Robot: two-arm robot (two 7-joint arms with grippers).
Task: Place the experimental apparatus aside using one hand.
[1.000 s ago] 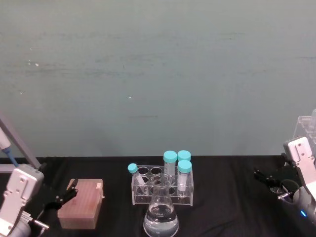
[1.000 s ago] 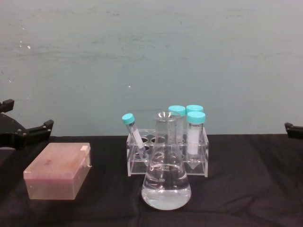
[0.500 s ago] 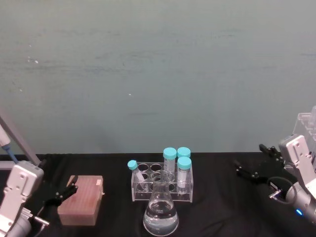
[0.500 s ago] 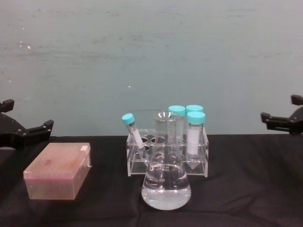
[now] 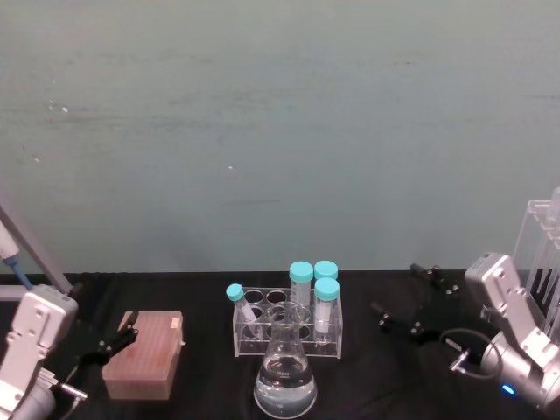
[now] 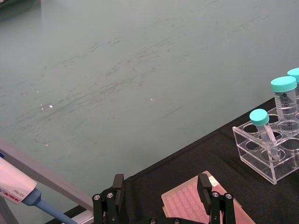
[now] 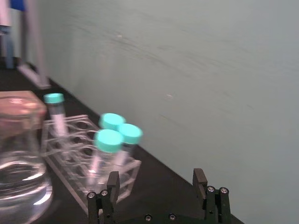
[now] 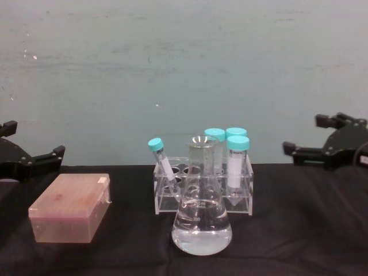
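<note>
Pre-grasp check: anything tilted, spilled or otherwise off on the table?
One small tube leans sideways at the left end of the rack, while the other three tubes stand upright. The flask is upright, and no spill is visible.

Black right gripper [image 5: 395,290] on a silver arm [image 5: 525,337] with a blue light [image 5: 508,390], left of it a clear flask [image 8: 201,221] with white markings, clear rack [image 8: 248,198], teal-capped tubes [image 8: 237,167], farther left a pink box [image 8: 69,207], black tablecloth [image 8: 299,230], grey-green wall [image 8: 172,69] with pale scuffs
</note>
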